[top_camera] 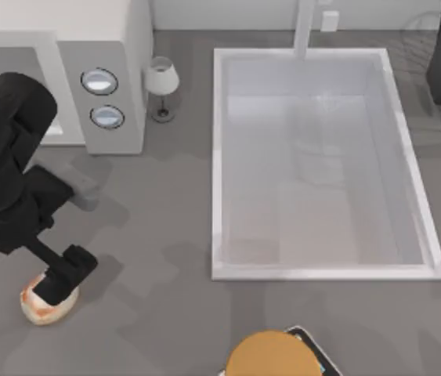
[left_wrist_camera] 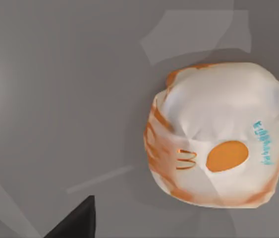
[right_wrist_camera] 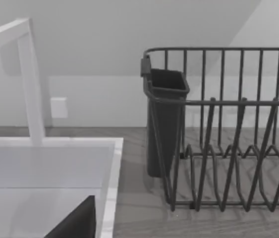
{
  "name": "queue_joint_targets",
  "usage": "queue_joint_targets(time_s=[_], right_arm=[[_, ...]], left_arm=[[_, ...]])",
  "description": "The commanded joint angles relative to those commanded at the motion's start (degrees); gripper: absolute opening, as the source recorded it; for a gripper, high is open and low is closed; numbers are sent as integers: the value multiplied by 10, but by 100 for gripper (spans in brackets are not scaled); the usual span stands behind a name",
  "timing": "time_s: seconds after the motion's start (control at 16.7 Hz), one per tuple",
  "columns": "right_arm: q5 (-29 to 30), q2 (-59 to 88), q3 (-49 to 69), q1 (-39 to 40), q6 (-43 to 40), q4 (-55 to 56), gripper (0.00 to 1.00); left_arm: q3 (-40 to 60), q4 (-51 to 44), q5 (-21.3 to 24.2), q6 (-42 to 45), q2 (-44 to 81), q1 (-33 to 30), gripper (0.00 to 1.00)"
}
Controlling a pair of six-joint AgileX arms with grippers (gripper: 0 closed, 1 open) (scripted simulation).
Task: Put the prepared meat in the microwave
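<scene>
Prepared meat (top_camera: 46,304) sits on the table's near-left corner as the left gripper (top_camera: 57,283) hangs directly above; how wide its jaws stand cannot be told. An off-centre pinch could roll the rounded lump away, far from the microwave (top_camera: 103,47).

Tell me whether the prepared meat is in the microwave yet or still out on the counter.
Out. The prepared meat lies on the grey counter near the front left, with the left hand over it; the microwave stands behind.
</scene>
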Motion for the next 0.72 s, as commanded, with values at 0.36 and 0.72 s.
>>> queue_joint_targets(time_s=[0.36,0.72], right_arm=[[0,0,0,0,0,0,100],[0,0,0,0,0,0,100]], left_arm=[[-36,68,0,2,32,1,100],[-96,194,0,3,97,1,100]])
